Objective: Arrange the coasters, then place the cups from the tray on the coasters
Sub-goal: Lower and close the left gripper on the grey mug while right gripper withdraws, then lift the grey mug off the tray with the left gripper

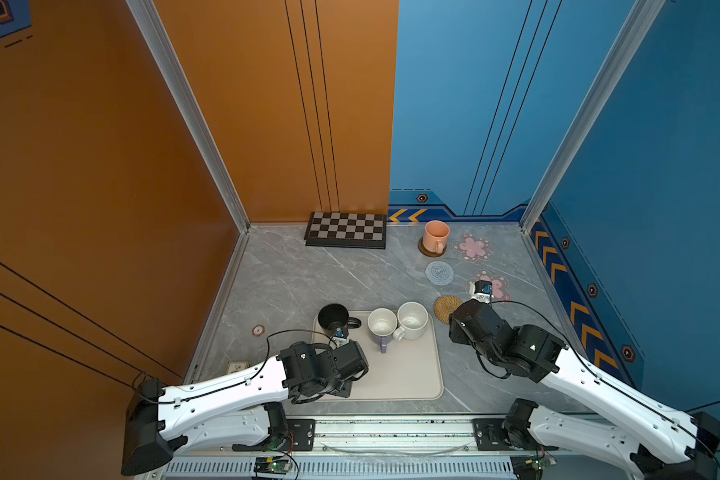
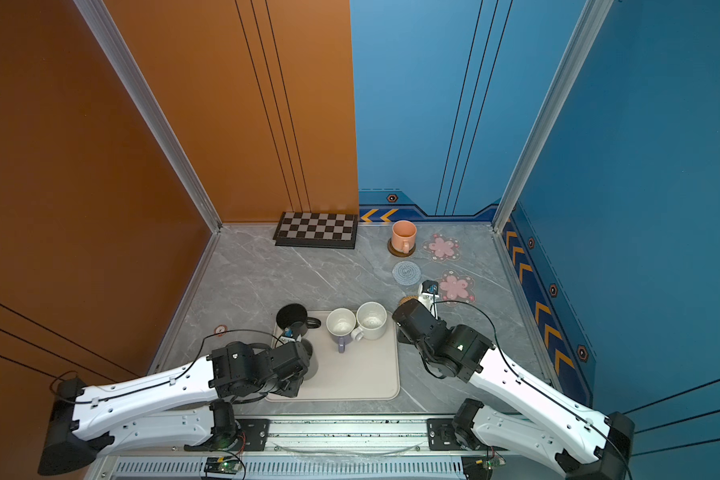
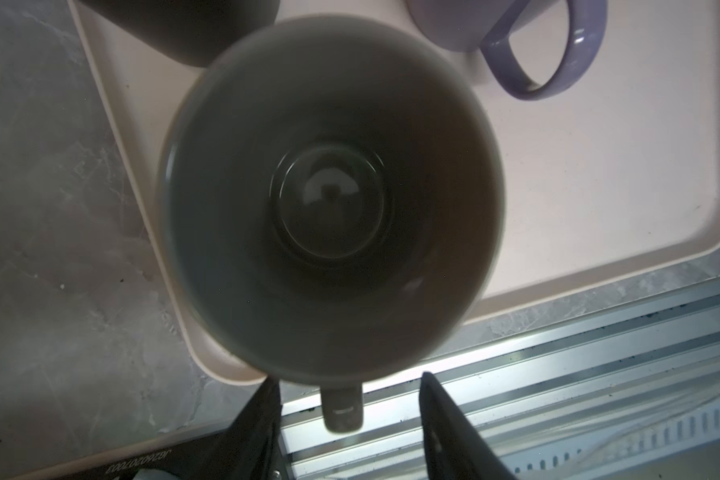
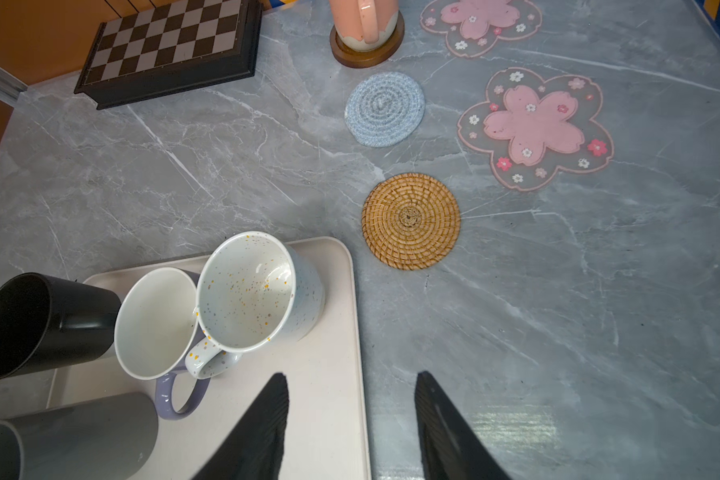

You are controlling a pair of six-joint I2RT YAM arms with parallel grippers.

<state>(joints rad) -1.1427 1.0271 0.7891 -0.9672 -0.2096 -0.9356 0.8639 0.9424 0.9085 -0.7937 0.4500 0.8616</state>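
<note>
The cream tray [image 1: 412, 374] [image 2: 362, 374] carries the black cup [image 1: 333, 318], the lavender cup [image 1: 382, 322], the speckled cup [image 1: 412, 320] and, at its near left corner, the grey cup [image 3: 329, 199] [image 2: 312, 361]. My left gripper [image 3: 350, 377] is open, its jaws on either side of the grey cup's handle [image 3: 341, 409] with gaps. The peach cup [image 1: 436, 235] stands on the wooden disc coaster [image 1: 427, 251]. Bare coasters: two pink flowers [image 1: 473, 247] [image 1: 495, 282], blue crochet [image 1: 440, 272], rattan [image 4: 410, 220]. My right gripper [image 4: 352, 378] hangs open and empty over the tray's right rim [image 4: 356, 332].
A black-and-grey chequered board [image 1: 346, 235] lies against the back wall. Orange and blue walls close in the left, back and right. A metal rail [image 1: 391, 428] runs along the front edge. A small round marker [image 1: 258, 330] sits left of the tray.
</note>
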